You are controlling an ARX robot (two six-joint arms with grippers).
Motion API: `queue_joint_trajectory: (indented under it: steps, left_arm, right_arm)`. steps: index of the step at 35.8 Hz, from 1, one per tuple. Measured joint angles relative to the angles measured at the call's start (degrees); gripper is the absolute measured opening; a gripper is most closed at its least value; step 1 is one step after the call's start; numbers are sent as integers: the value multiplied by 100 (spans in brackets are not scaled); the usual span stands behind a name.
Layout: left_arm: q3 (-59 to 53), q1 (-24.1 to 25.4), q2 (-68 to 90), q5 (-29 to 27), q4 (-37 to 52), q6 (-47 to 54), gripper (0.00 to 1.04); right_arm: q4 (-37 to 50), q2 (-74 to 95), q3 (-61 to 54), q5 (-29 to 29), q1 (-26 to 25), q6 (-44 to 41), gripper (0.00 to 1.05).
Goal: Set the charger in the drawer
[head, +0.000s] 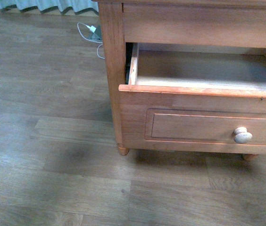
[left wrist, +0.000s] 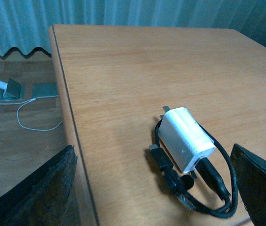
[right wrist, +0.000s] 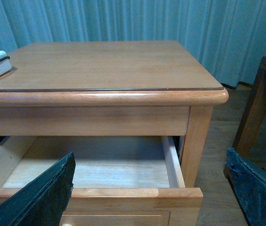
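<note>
- The drawer stands pulled out below the worktop, its inside bare, apparently ready to receive.
- The left hand hangs above the worktop, fingers spread either side of the charger, seemingly lined up to grasp. The right hand, also spread and empty, faces the drawer below the worktop.
- The charger, a white block wrapped in black cable, lies on the worktop.
- Only the front view shows the knob; it misses the charger.
</note>
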Motion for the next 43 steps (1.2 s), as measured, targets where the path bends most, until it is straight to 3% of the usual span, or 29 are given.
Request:
queue_joint_trajectory:
  steps: [20,37,43]
  left_arm:
    - [1633,-254,1460,177,-844,-39,98]
    - [1742,-273,1567,85,-870,136,29]
    - [1438,-291,1377,181,-682,133,23]
  right_arm:
    - [0,0,0,0,0,0,96]
    - [0,0,0,0,0,0,96]
    - [0,0,0,0,0,0,96]
